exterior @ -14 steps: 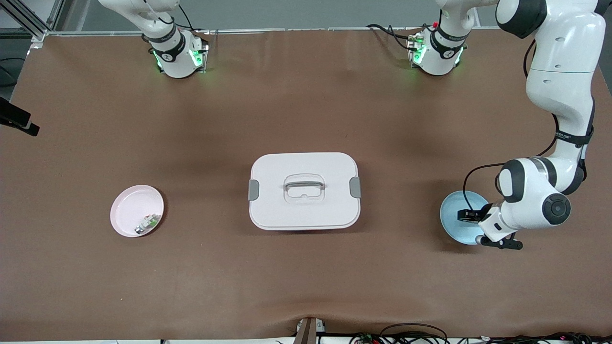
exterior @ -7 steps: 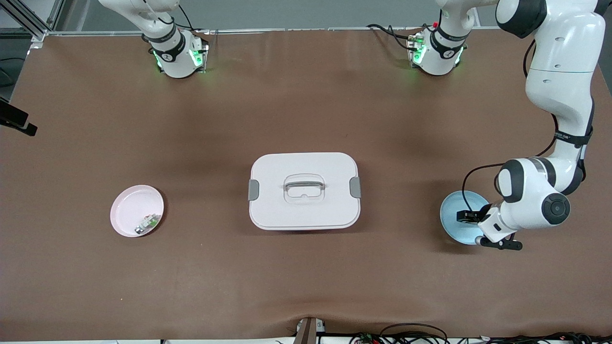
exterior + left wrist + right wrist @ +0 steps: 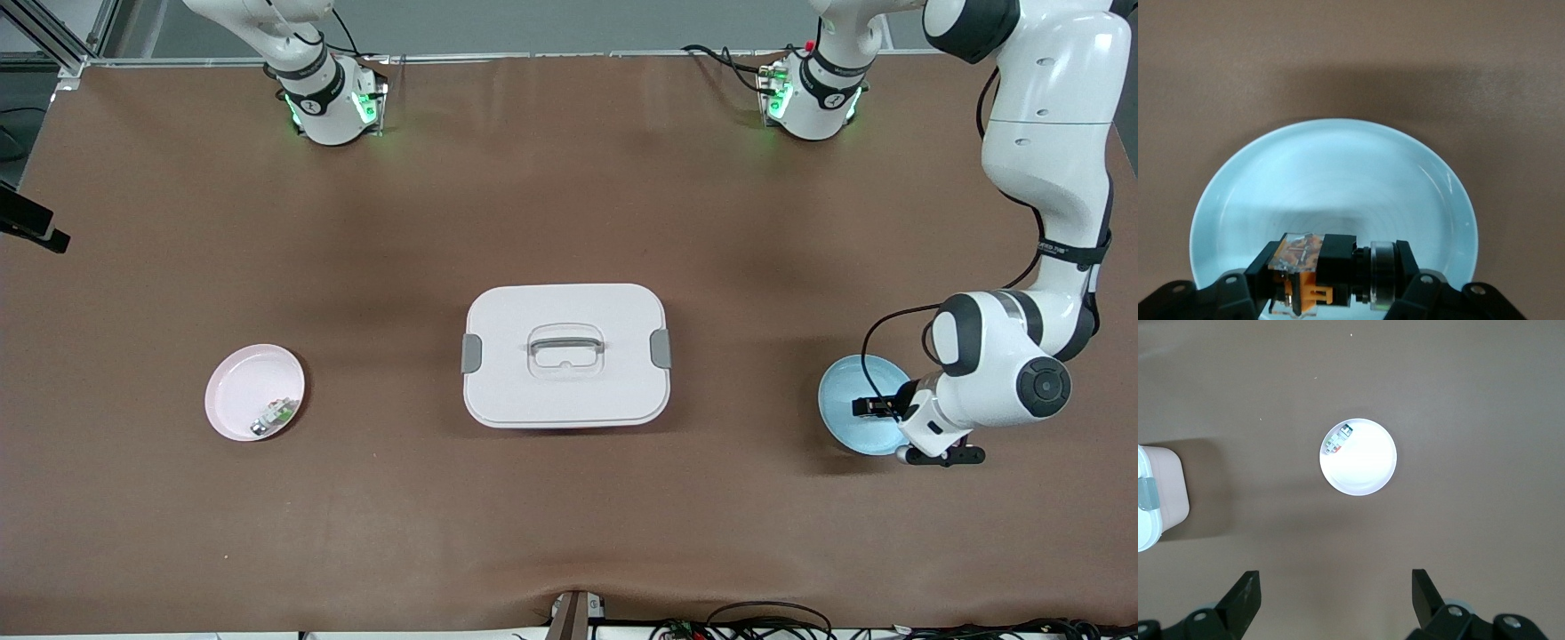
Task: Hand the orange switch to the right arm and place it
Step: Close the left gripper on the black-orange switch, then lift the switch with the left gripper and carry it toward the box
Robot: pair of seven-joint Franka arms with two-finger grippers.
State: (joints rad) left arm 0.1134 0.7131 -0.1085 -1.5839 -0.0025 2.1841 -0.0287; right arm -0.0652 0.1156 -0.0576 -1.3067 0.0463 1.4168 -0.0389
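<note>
My left gripper (image 3: 878,407) is shut on the orange switch (image 3: 1328,267), a small black part with orange and clear pieces and a silver ring. It holds the switch just over the light blue plate (image 3: 845,400), near the left arm's end of the table. The plate fills the left wrist view (image 3: 1338,173) and looks bare. My right gripper (image 3: 1335,593) is open and empty. It hangs high over the table, above the pink plate (image 3: 1365,480), and its fingers show at the left edge of the front view.
The pink plate (image 3: 240,391) lies toward the right arm's end and holds a small green-white-silver part (image 3: 276,413). A white lidded box (image 3: 565,356) with a handle and grey clasps stands at the table's middle.
My left arm has shifted slightly toward its own end of the table, with the switch still gripped over the blue plate. Nothing else has moved.
</note>
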